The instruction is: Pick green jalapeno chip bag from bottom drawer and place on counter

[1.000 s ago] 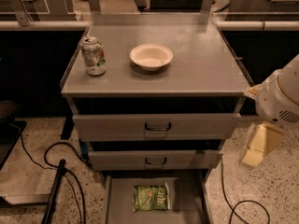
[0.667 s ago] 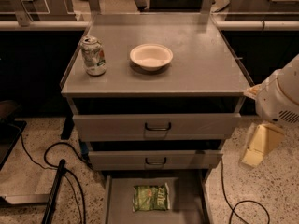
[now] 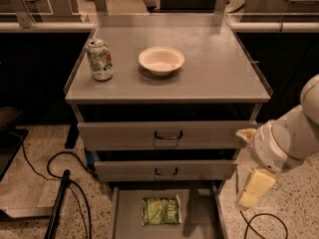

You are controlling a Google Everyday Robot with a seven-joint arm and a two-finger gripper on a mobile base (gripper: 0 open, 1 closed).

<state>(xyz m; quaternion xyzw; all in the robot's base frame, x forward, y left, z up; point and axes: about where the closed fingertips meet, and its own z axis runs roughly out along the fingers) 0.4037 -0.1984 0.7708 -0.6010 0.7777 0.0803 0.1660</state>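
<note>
The green jalapeno chip bag lies flat on the floor of the bottom drawer, which is pulled out at the foot of the cabinet. The counter is the grey metal top above it. My gripper hangs at the right of the cabinet, beside the drawer's right wall, to the right of the bag and apart from it. The white arm reaches in from the right edge.
A green-and-white soda can and a white bowl stand on the counter's left and middle. Two handled drawers are shut above the bottom one. Black cables lie on the floor at the left.
</note>
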